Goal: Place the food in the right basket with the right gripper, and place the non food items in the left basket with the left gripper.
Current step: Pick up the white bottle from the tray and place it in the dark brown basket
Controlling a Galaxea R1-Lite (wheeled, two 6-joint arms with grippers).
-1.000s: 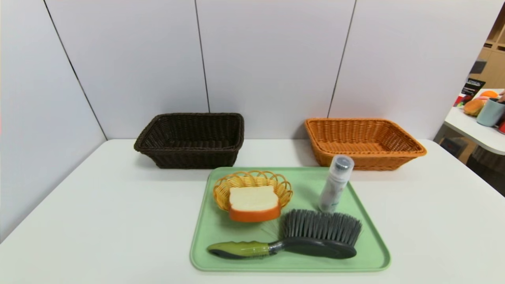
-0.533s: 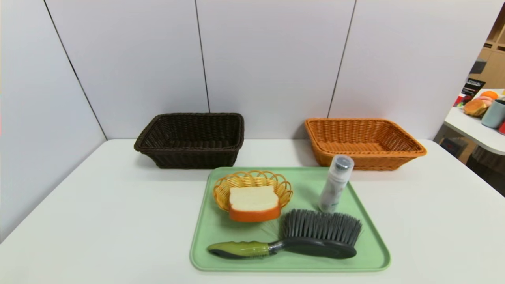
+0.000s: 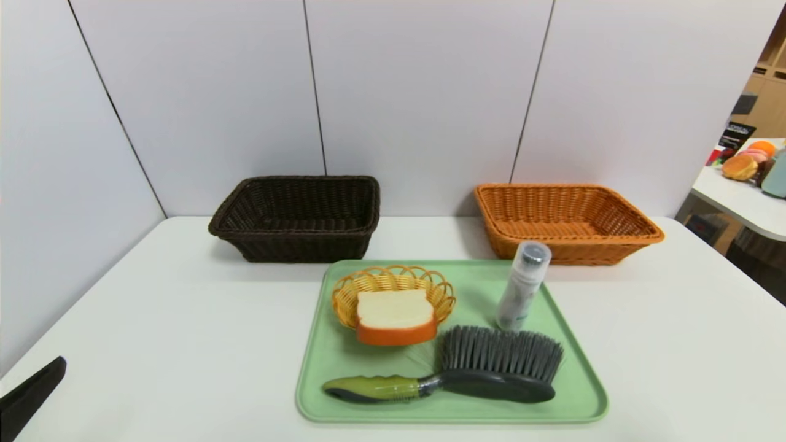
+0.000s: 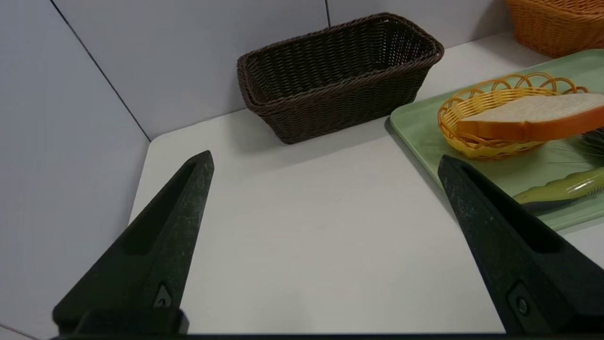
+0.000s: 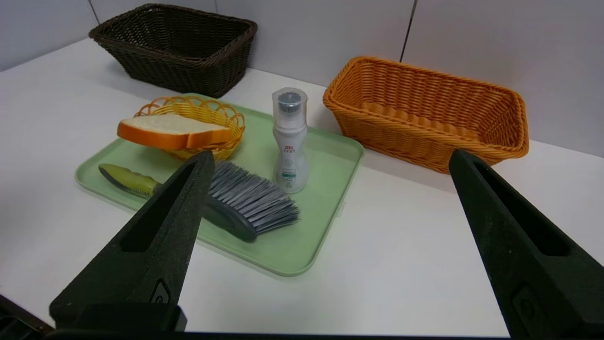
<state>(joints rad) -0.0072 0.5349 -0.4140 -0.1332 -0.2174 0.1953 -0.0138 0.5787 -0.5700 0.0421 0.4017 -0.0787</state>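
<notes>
My left gripper [image 4: 325, 163] and right gripper [image 5: 330, 158] both gape empty near the table's front corners. On the green tray [image 3: 577, 368], the bread slice [image 3: 395, 316] looks soft; I'd pinch its crust edges gently.

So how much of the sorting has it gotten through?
Nothing is sorted yet: the brown basket and orange basket are empty. Bread slice, brush and bottle all sit on the green tray. Left gripper and right gripper are open, holding nothing.
</notes>
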